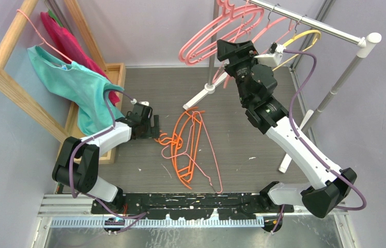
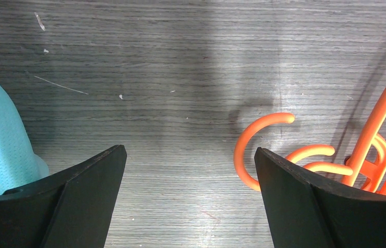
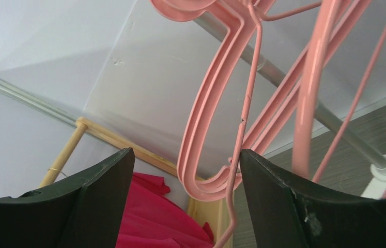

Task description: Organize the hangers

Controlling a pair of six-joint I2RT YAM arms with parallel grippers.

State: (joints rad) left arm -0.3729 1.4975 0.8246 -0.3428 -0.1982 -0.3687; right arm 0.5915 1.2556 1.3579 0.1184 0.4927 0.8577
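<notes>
Several orange hangers (image 1: 186, 147) lie tangled on the grey tabletop, with a thin pink hanger (image 1: 210, 155) beside them. My left gripper (image 1: 153, 127) is open and low at their left. In the left wrist view the gripper (image 2: 189, 151) is empty, and the orange hooks (image 2: 263, 137) lie against its right finger. Pink hangers (image 1: 221, 31) and a yellow hanger (image 1: 304, 37) hang on the metal rail (image 1: 309, 21). My right gripper (image 1: 228, 50) is raised by the pink ones. In the right wrist view the gripper (image 3: 185, 152) is open, with the pink hangers (image 3: 201, 134) hanging between the fingers.
A wooden rack (image 1: 4, 67) at the left carries a teal garment (image 1: 77, 85) on a thin pink hanger and a red cloth (image 1: 66, 39). A wooden box (image 1: 117, 72) stands below it. The rail's white legs (image 1: 206, 92) rest on the table.
</notes>
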